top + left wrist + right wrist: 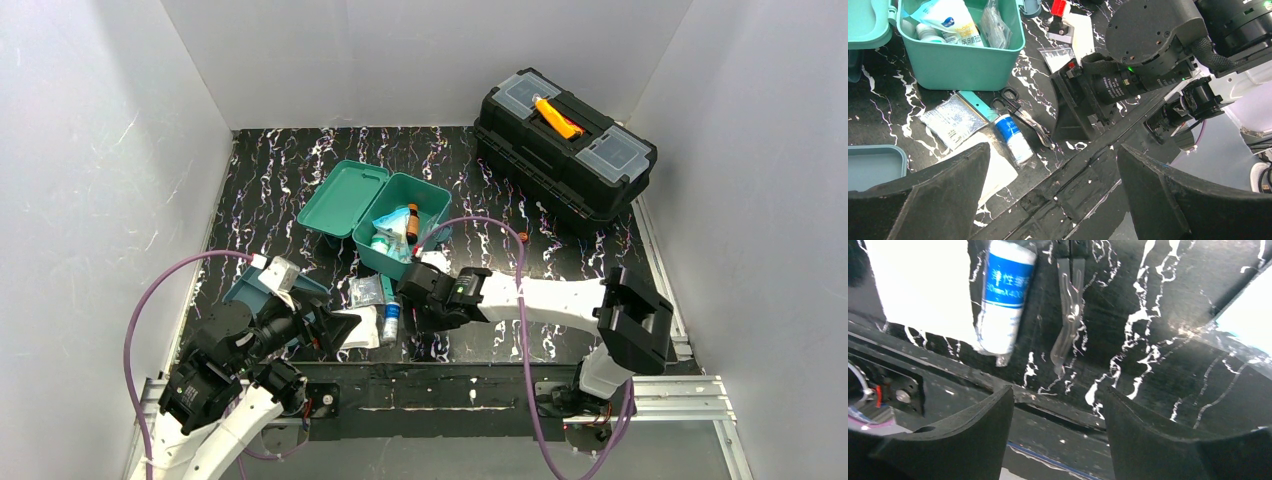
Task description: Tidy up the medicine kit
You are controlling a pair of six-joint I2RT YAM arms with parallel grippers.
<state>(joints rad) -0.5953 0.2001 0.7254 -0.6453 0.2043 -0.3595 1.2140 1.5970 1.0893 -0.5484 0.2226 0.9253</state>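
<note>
The blue-labelled roll [1003, 300], lying on the surface [1158, 315] near the open medicine kit [963, 65], looks light, soft and slippery in its clear wrap, so the right fingers [968, 430], spread wide and empty nearby like the left fingers [938, 190], should pinch its middle.

The picture's edge cuts off the inner tray [872, 165].

Top external: high, behind the arm bases, looking down over the whole desk [300, 170]. Left wrist: mid-range, tilted forward, looking out between the left end effector [1052, 150] fingers. Right wrist: very close to the desk, facing down past the right end effector [1058, 392]. All three views share the blue-labelled roll [1005, 300], between the two end effectors.
</note>
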